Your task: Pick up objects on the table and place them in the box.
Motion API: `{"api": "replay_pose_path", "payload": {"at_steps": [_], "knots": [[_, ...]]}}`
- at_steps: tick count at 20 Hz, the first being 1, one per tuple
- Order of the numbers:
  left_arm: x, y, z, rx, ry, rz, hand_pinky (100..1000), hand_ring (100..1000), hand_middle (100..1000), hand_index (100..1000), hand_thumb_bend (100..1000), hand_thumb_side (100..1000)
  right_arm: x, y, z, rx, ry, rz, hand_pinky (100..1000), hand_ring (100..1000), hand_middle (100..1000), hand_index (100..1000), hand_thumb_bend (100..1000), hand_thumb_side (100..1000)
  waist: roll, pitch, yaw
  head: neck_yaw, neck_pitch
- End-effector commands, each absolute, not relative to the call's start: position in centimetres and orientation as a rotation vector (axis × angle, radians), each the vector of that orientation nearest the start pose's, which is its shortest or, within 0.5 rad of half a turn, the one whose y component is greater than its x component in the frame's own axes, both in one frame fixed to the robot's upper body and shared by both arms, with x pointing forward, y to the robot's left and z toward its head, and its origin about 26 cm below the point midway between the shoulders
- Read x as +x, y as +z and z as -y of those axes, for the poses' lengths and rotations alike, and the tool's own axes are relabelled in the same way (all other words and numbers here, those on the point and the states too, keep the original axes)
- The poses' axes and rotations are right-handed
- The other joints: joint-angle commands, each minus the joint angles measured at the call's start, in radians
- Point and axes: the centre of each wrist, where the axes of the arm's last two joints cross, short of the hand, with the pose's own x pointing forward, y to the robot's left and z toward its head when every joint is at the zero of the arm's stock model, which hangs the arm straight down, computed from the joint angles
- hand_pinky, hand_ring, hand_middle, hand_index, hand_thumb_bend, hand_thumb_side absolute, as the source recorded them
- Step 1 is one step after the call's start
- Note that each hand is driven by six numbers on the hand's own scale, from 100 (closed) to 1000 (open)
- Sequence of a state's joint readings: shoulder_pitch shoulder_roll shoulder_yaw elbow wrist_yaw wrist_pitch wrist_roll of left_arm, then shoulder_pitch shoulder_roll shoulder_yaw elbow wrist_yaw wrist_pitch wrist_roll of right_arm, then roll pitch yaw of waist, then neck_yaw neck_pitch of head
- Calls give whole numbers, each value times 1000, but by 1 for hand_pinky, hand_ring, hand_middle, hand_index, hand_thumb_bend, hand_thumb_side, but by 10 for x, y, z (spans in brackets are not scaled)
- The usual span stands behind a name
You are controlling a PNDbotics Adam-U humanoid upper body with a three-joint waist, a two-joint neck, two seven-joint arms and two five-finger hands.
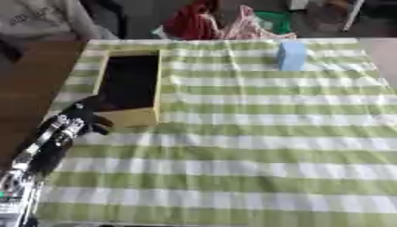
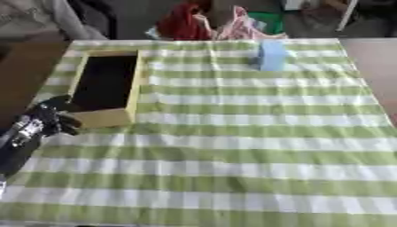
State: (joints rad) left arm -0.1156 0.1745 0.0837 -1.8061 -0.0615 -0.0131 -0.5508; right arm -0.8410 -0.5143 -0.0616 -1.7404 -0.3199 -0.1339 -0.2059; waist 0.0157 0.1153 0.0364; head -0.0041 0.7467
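Left hand (image 1: 83,116) at the box's (image 1: 152,84) near left corner, open. Blue block (image 1: 292,56) well right of the box, toward the far edge of the cloth (image 1: 256,146).

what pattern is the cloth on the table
Green and white stripes on the cloth, clearest in the left eye view.

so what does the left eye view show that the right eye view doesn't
Only the left eye view shows the left arm's silver lower section running down to the bottom-left corner. The right eye view shows more of the bare table surface past the cloth's right edge reaching down the side. Both share the left robot hand at the near-left corner of the wooden box, the light blue block standing at the far side, and the green striped cloth.
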Motion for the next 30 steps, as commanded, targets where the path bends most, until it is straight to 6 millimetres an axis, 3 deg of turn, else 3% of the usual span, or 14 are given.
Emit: {"api": "replay_pose_path", "payload": {"at_steps": [1,5,10,17,19,24,25,26,30], "knots": [[297,99,-285,-142,-707,1816,681,714,790,953,100,850,372,365,284,30,-28,-3626,611,762,625,816,100,369,-3,-18,6,-11,5],[298,98,-284,-151,-720,1807,681,715,790,953,100,852,406,362,300,-10,104,-3779,600,779,625,825,100,434,-10,-26,21,-25,10],[298,97,-283,-163,-745,1793,681,714,790,953,100,856,445,347,330,101,180,-3996,589,799,639,844,100,487,-20,-29,41,-33,12],[302,98,-278,-192,-779,1791,681,715,791,953,100,860,468,316,350,337,129,-4127,582,826,660,856,100,477,-21,-23,63,-41,6],[303,98,-275,-210,-797,1788,682,715,791,954,100,863,472,300,357,468,39,-4198,602,885,707,880,100,404,-22,-21,78,-47,3],[305,99,-270,-237,-825,1783,681,715,791,954,100,869,480,271,373,698,-247,-4274,660,960,767,922,100,359,-24,-13,98,-61,-11],[305,99,-270,-240,-829,1782,681,715,791,954,100,869,481,265,376,742,-330,-4274,689,980,783,934,100,292,-25,-12,101,-64,-14],[306,99,-269,-241,-832,1782,682,715,791,954,100,871,482,259,378,789,-425,-4268,711,990,795,937,100,318,-26,-10,103,-66,-18],[306,99,-268,-245,-840,1780,681,713,791,955,100,875,482,242,388,950,-844,-4188,879,1000,847,955,100,234,-31,-5,109,-77,-28]]}}
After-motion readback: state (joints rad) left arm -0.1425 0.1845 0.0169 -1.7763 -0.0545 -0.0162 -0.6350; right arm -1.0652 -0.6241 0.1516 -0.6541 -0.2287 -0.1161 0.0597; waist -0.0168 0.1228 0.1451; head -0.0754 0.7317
